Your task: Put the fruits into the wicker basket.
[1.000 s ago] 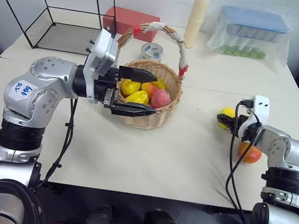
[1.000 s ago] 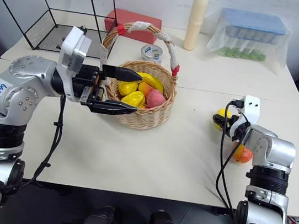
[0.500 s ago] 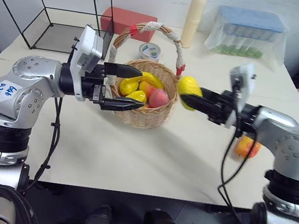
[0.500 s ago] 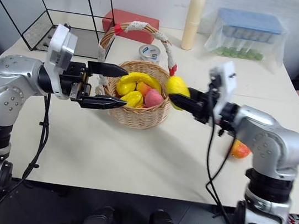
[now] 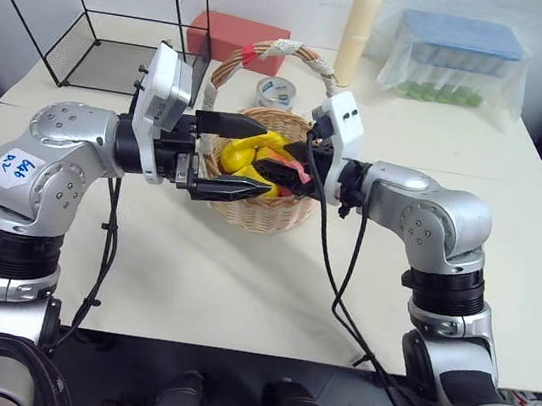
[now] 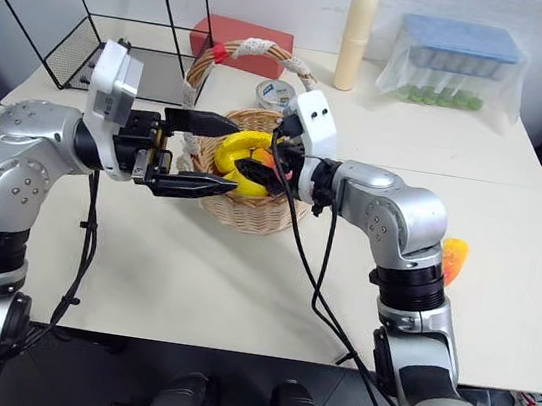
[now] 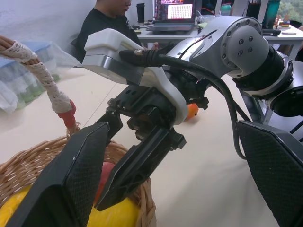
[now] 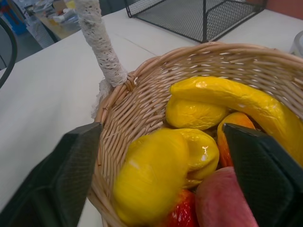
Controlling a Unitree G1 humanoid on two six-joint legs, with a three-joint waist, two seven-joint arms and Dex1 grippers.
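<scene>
The wicker basket (image 5: 250, 210) stands mid-table and holds several fruits. The right wrist view shows a yellow lemon (image 8: 156, 175), a long yellow fruit (image 8: 236, 99), a pink-red peach (image 8: 222, 198) and an orange one (image 8: 232, 127). My right gripper (image 5: 275, 163) hovers over the basket's opening. It is open, its fingers (image 8: 78, 170) spread wide with nothing between them. My left gripper (image 5: 252, 155) is open in the air above the basket's left side. An orange-yellow mango (image 6: 453, 259) lies on the table at the right, behind my right arm.
A black wire-frame box (image 5: 111, 49) stands at the back left, with a red box (image 5: 224, 35) and a tape roll (image 5: 275, 90) behind the basket. A cream cylinder (image 5: 358, 28) and a bagged blue-lidded box with green balls (image 5: 458, 58) sit at the back right. A person (image 7: 109, 23) sits beyond the table.
My right gripper swung left from the table's right side, carrying a yellow fruit to the basket, then opened. The fruit now lies in the basket. The left gripper stayed put.
</scene>
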